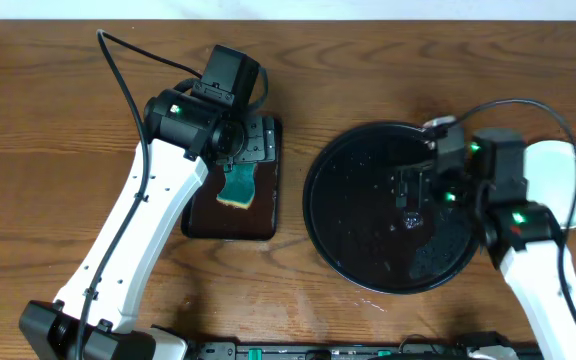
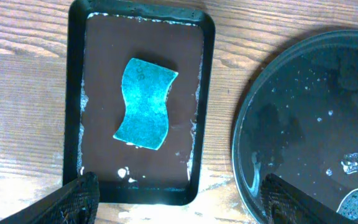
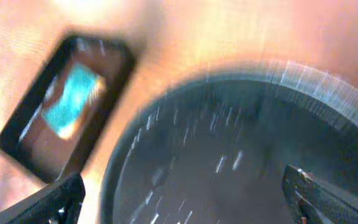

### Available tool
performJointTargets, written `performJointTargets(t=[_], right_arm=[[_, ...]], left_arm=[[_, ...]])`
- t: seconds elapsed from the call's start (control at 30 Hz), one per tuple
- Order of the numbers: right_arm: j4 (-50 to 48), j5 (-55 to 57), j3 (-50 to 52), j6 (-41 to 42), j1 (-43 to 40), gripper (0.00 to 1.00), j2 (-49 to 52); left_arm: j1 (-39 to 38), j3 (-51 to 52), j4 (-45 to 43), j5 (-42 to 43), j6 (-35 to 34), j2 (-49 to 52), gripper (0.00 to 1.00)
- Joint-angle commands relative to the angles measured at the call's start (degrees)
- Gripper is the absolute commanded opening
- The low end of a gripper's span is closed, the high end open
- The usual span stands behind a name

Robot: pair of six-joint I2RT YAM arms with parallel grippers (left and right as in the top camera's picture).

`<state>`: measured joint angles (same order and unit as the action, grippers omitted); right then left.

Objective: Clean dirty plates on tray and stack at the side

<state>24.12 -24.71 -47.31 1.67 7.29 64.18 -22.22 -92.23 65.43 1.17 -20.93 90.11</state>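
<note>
The round black tray point(image 1: 358, 225) lies right of centre, wet with drops and with no plate on it; it also fills the right of the left wrist view point(image 2: 303, 112) and the blurred right wrist view point(image 3: 229, 124). A pale mint plate point(image 1: 573, 180) rests on the table just right of the tray, partly hidden by my right arm. My right gripper point(image 1: 413, 190) hovers over the tray's right half, open and holding nothing point(image 3: 191, 205). Over the far end of the small brown tray, my left gripper point(image 1: 256, 138) is open and holds nothing point(image 2: 179, 205).
A blue-green sponge point(image 1: 238, 188) lies in the rectangular dark brown tray point(image 1: 203, 222) left of the black tray; the left wrist view shows the sponge point(image 2: 143, 102) on the wet brown tray point(image 2: 104, 74). Bare wooden table surrounds both trays.
</note>
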Motion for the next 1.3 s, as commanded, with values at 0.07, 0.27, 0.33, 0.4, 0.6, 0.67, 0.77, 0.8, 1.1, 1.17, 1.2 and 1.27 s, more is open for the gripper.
performJointTargets(t=[0.07,0.27,0.33,0.4,0.6,0.67,0.77,0.8,1.1,1.17,1.2,1.27], right_arm=[[-12.52,8.74,12.15,-12.13,0.33,0.99,-19.17],[-13.68,12.24,26.56,-12.07,-0.44,0.99,-41.03],[-13.68,12.48,30.16,-12.04,-0.98,0.99,-46.84],[-13.66,12.46,33.46,-12.02,-1.51,0.99,-52.35],[-15.87,12.46,41.51,-12.04,-1.79,0.99,-64.04],[-19.56,12.44,43.82,-12.02,-1.79,0.99,-63.43],[-23.47,12.44,46.88,-12.02,-1.70,0.99,-63.84],[-23.30,12.48,47.04,-12.07,-1.62,0.99,-63.91],[-20.94,12.46,46.99,-12.04,-1.57,0.99,-63.82],[-20.92,12.46,46.99,-12.04,-1.57,0.99,-63.80],[-20.92,12.46,46.99,-12.04,-1.57,0.99,-63.80],[-20.92,12.46,46.99,-12.04,-1.57,0.99,-63.80]], left_arm=[[0.09,0.13,0.11,-0.28,0.33,-0.26,0.84],[0.09,0.13,0.11,-0.28,0.35,-0.26,0.84],[0.09,0.13,0.11,-0.28,0.35,-0.26,0.83],[0.09,0.13,0.11,-0.28,0.33,-0.26,0.84],[0.09,0.13,0.11,-0.28,0.33,-0.26,0.84],[0.09,0.13,0.11,-0.28,0.33,-0.26,0.84],[0.09,0.13,0.11,-0.28,0.33,-0.26,0.83],[0.09,0.13,0.11,-0.28,0.33,-0.26,0.84],[0.09,0.13,0.11,-0.28,0.33,-0.26,0.84],[0.09,0.13,0.11,-0.28,0.33,-0.26,0.84],[0.09,0.13,0.11,-0.28,0.33,-0.26,0.84],[0.09,0.13,0.11,-0.28,0.33,-0.26,0.84]])
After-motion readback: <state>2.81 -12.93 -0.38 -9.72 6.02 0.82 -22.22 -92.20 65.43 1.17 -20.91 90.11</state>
